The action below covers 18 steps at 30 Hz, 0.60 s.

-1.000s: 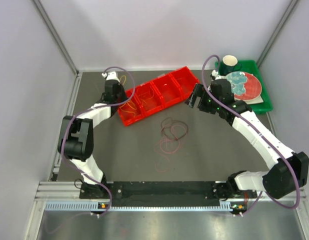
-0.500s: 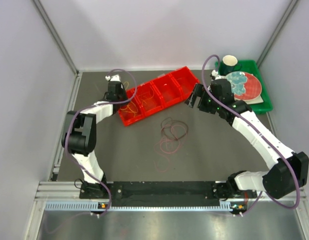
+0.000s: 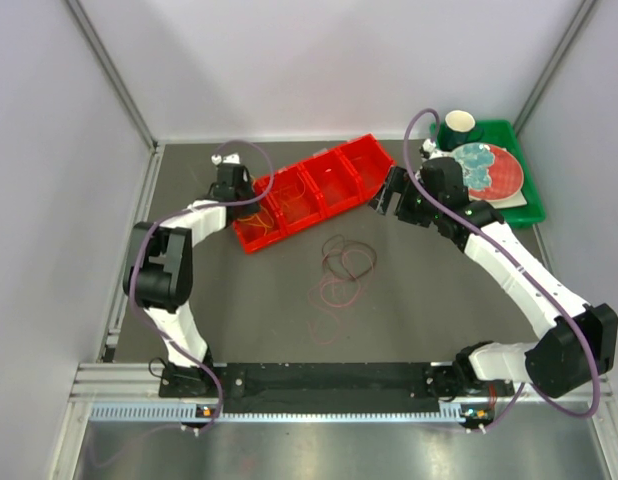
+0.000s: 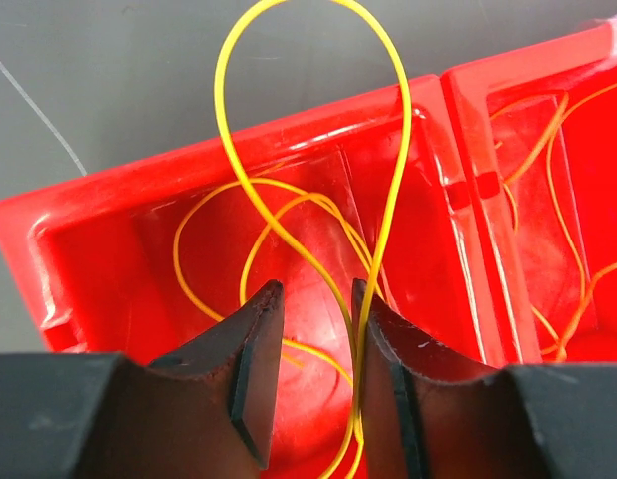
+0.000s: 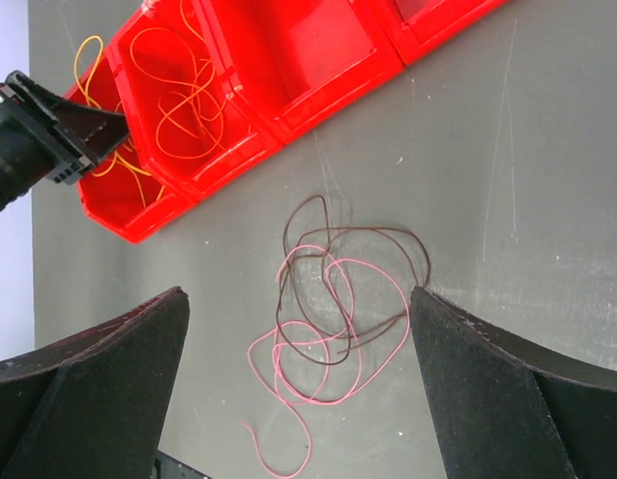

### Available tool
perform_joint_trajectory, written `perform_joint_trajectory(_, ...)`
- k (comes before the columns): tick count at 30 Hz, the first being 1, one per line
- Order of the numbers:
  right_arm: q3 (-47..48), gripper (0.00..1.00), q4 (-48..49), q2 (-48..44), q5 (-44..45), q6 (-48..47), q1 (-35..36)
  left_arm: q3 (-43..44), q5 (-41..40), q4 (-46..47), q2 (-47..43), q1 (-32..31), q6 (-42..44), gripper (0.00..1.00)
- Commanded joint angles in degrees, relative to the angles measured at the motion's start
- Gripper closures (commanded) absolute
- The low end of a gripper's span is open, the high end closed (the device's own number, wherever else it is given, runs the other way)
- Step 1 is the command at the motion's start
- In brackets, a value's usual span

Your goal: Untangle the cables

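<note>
A yellow cable (image 4: 402,110) loops up over the rim of the red bin (image 4: 239,150), with more yellow loops lying in the end compartment. My left gripper (image 4: 316,289) hangs over that compartment, its jaws apart. The strand runs down along the right finger's inner face, unpinched. A second compartment holds more yellow cables (image 5: 179,90). On the mat, a dark cable (image 5: 369,229) and a pink cable (image 5: 251,351) lie tangled together, also visible from above (image 3: 347,262). My right gripper (image 5: 297,294) hovers wide open high above the tangle, holding nothing.
The red bin (image 3: 319,185) lies diagonally at the back centre. A green tray (image 3: 525,205) at the back right carries a red plate (image 3: 486,170) and a dark green mug (image 3: 457,128). Walls close in both sides and the back.
My left gripper's jaws have parted from shut, releasing the pinch on the yellow cable over the bin. The left wrist shifted slightly. The right arm and the tangle are unchanged.
</note>
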Motion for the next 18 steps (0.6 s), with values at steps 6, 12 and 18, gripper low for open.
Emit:
perform_joint_trajectory(6, 1.39, 0.1, 2.38, 1.01, 0.69, -1.1, -0.33, 2.5, -0.47, -3.74, -9.34, 0.09, -0.45, 0.61)
perform_joint_trajectory(12, 0.42, 0.09, 3.34, 2.42, 0.69, -1.19, -0.33, 2.23, -2.49, -5.58, -12.76, 0.0, -0.27, 0.55)
perform_joint_trajectory(18, -1.95, 0.1, 4.05, 4.44, 1.66, -1.89, -0.24, 3.37, -7.32, -7.08, -18.39, -2.28, 2.09, 0.47)
